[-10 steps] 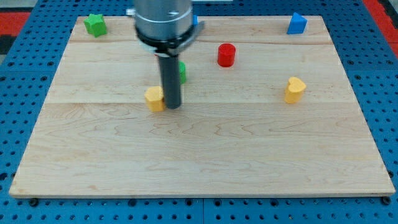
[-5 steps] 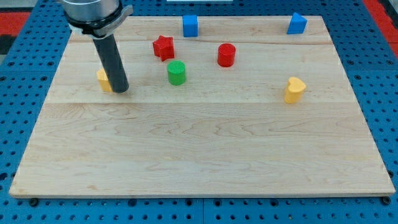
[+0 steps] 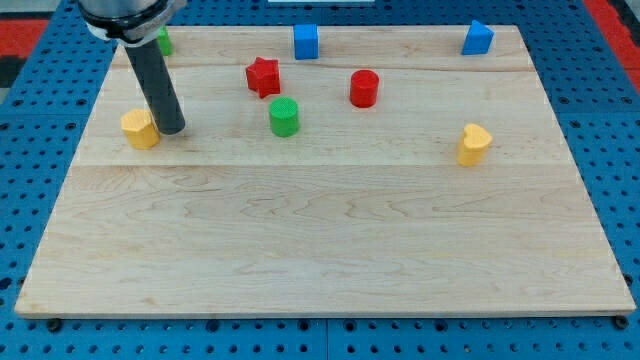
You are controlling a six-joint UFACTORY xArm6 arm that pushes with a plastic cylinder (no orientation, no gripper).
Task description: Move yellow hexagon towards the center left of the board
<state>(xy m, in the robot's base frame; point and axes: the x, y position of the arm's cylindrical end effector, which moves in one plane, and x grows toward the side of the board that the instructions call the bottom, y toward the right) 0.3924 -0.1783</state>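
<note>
Wooden desk on blue pegboard | yellow hexagon at view's left, mid-height | my tip touching its right side | no fingers fitted, state cannot be told | green cylinder well right.

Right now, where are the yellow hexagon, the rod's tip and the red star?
yellow hexagon (image 3: 139, 128): camera view, on its top face, near the board's left edge.
my tip (image 3: 171, 131): camera view, the rod's very end, just right of the hexagon.
red star (image 3: 263, 76): camera view, its middle.
</note>
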